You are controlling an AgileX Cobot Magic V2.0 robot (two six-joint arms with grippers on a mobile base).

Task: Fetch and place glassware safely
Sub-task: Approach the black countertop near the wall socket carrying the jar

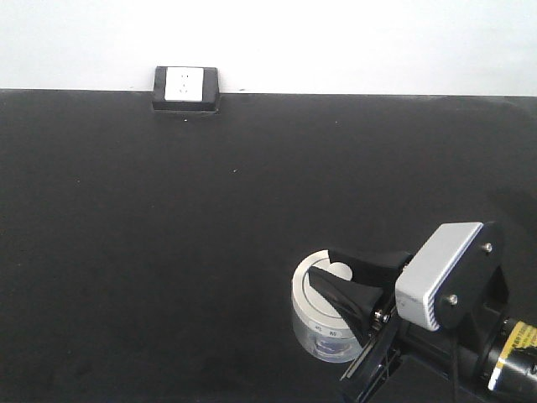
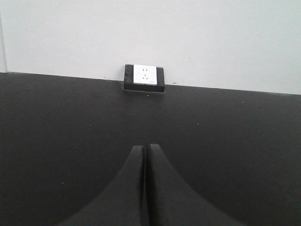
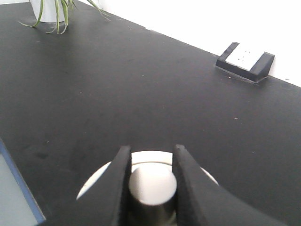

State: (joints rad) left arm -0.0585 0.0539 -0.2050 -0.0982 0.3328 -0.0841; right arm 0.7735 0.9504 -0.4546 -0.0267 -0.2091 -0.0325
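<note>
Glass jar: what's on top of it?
A cream-white lid with a central knob, pinched by the right gripper. Its fingers cover part of the lid; what is inside the glass jar is unclear.

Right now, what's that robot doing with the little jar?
The robot's right gripper has reached down onto the glass jar. Its two black fingers sit tight on either side of the knob on the white lid. The jar looks to be standing on the black table. The left gripper is shut, holds nothing, and points toward the wall socket.
</note>
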